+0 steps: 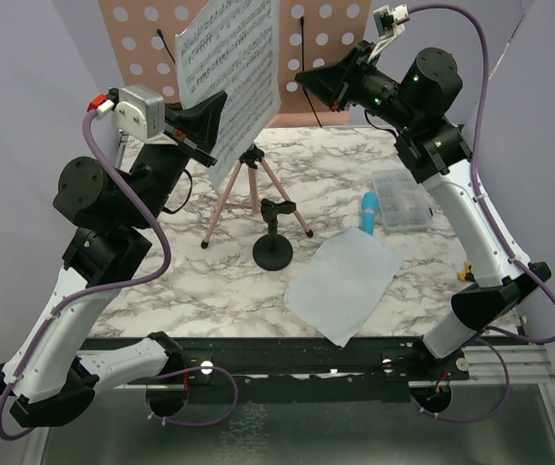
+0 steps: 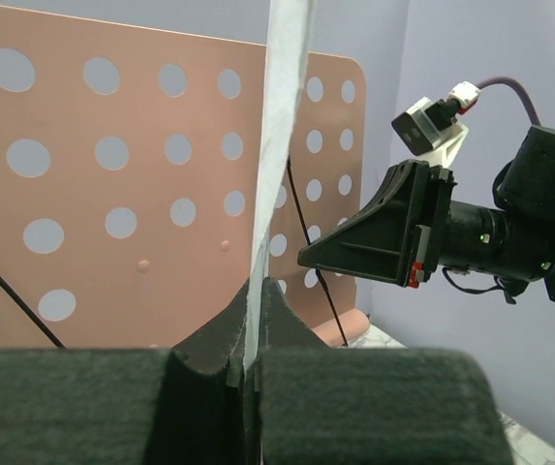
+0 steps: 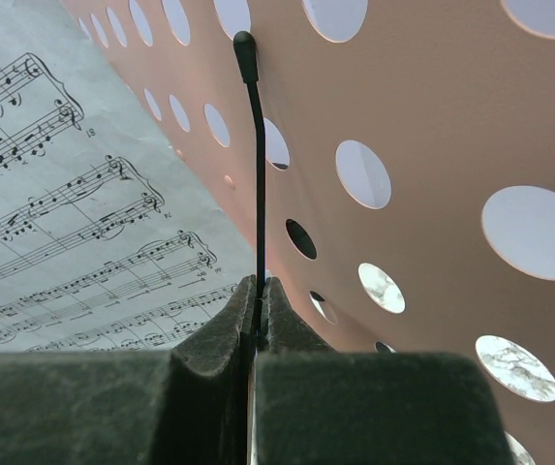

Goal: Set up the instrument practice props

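Observation:
The pink hole-dotted music stand (image 1: 151,24) stands at the back on thin tripod legs (image 1: 255,189). My left gripper (image 1: 217,102) is shut on the edge of a white sheet-music page (image 1: 238,68) and holds it upright in front of the stand; the left wrist view shows the page edge-on (image 2: 282,116) between the pads. My right gripper (image 1: 304,75) is shut on the stand's thin black wire page-holder (image 3: 259,174). A second white page (image 1: 345,281) lies flat on the table. The blue toy microphone (image 1: 368,208) lies beside it. The black round-based mic stand (image 1: 273,247) stands mid-table.
A clear plastic compartment box (image 1: 403,199) sits at the right on the marble table (image 1: 190,281), just beyond the microphone. A second black wire holder (image 1: 166,44) shows on the stand's left side. Grey walls close in the back and sides.

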You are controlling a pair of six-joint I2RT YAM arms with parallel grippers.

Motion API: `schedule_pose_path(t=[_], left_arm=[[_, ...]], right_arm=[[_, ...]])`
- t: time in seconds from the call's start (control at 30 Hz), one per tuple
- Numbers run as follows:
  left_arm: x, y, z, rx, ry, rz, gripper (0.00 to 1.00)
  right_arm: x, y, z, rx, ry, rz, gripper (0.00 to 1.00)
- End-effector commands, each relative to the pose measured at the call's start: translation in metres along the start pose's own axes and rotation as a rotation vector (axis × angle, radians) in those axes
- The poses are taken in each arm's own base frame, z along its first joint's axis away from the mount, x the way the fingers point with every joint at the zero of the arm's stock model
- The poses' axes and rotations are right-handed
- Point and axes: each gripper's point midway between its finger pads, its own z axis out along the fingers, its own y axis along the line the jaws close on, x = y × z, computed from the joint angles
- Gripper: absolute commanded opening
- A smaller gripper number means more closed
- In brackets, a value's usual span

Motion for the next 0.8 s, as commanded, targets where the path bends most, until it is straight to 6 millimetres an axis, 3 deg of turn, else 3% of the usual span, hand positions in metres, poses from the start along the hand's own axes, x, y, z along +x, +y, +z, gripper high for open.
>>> schedule_pose_path(t=[0.0, 0.77], left_arm=[[-0.016, 0.008, 0.002, -0.040, -0.042, 0.035, 0.00], [0.002, 0.009, 0.028, -0.039, -0.024, 0.116, 0.00]], right_arm=[[-0.009, 0.010, -0.003, -0.038, -0.010, -0.027, 0.00], [-0.016, 0.042, -0.027, -0.154, -0.043, -0.114, 0.00]])
